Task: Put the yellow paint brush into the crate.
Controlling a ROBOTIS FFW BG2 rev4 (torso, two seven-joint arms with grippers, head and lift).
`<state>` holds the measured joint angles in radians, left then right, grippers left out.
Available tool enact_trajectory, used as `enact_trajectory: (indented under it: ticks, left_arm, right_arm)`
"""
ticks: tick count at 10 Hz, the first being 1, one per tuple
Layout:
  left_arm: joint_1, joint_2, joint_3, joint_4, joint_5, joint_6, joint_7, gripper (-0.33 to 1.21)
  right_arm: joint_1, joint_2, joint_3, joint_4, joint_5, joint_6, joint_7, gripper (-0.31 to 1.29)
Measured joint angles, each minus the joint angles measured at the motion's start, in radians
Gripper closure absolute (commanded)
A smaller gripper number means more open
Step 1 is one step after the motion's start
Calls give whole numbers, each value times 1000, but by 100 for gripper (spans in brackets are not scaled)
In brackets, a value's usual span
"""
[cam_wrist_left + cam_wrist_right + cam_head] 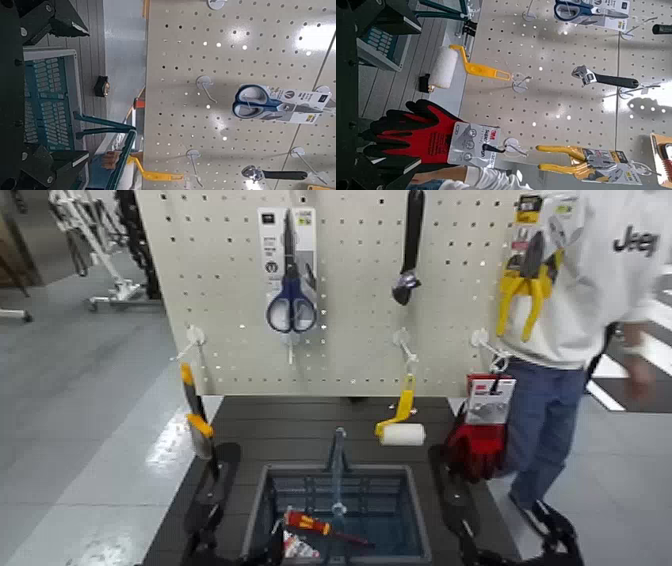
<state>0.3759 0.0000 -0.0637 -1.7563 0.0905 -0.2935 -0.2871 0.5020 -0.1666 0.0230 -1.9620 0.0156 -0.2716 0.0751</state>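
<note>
In the head view, the yellow paint brush [199, 428] hangs under the middle hook [194, 338] of the pegboard [350, 290], with its handle up and its pale roller down; its long axis is almost upright, only a little tilted. The left claw [238, 542] is low in this view, open and nearer to the robot, and the brush is ahead of it, to the robot's right. So the right arm is somewhat the nearer one, and the left claw is well apart, on the other side of the crate [421, 508]. Inside the crate I see a screwdriver [306, 522]. The brush is outside, so in my judgement the coming step is to reach it, with the claw going forward and slightly left, its two sides closing across the upright handle. If it comes too low, it may perhaps only push the roller. In the left wrist view, the jaws stand wide apart with nothing between them; the scissors [255, 103] are seen on the board, but the brush I cannot make out surely. In the right wrist view, the right claw is also open and empty, near the gloves [435, 138] and the brush.
</note>
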Motion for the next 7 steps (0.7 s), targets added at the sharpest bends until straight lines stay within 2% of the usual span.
enact_trajectory:
  ticks: [4, 7]
  left_arm:
    - [0, 0, 7, 0, 2, 2, -16, 22]
    - [-18, 0, 54, -10, 47, 109, -104, 21]
  right_arm:
    - [1, -1, 1, -1, -2, 2, 0, 15]
    - [1, -2, 2, -1, -3, 3, 0, 15]
